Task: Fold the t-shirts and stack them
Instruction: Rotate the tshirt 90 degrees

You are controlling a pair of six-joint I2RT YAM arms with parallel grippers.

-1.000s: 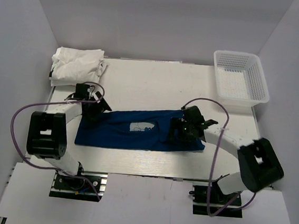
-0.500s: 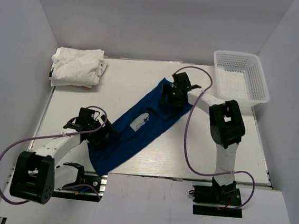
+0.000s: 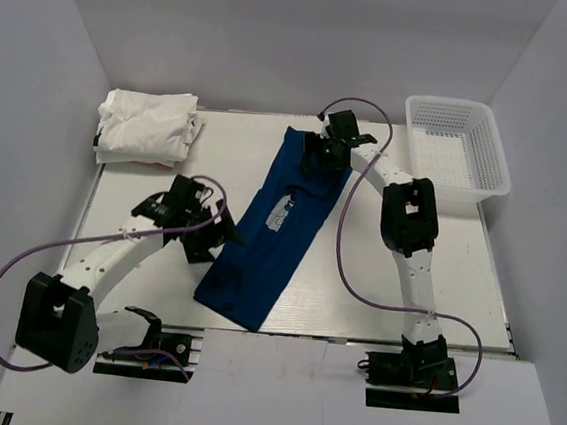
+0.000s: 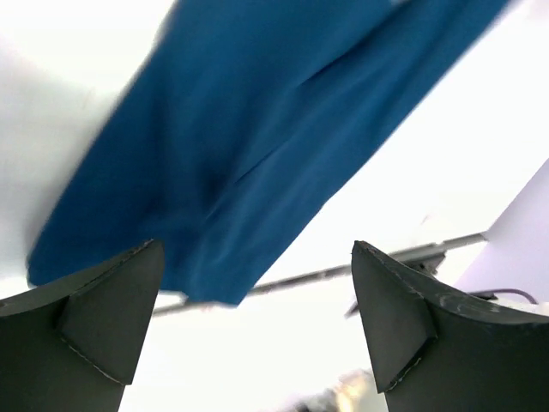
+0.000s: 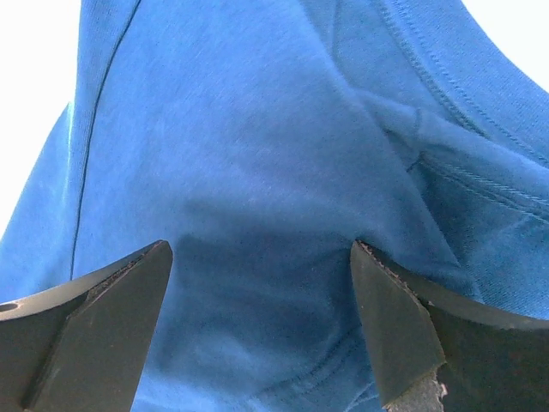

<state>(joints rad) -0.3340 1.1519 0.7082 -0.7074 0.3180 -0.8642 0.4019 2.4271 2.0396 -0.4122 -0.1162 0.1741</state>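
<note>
Lying diagonally, navy shirt point(image 3: 274, 227) sits under open R tool point(image 3: 312, 155), beside open L tool point(image 3: 213, 236).

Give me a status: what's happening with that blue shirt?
Left fingers open, beside navy shirt. Right fingers open, over its far end. Shirt lies diagonal, not yet stacked. Nothing blocking.

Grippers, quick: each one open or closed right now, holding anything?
Left gripper: open, holding nothing, blue shirt below it.
Right gripper: open, over the blue shirt, not gripping it.
</note>
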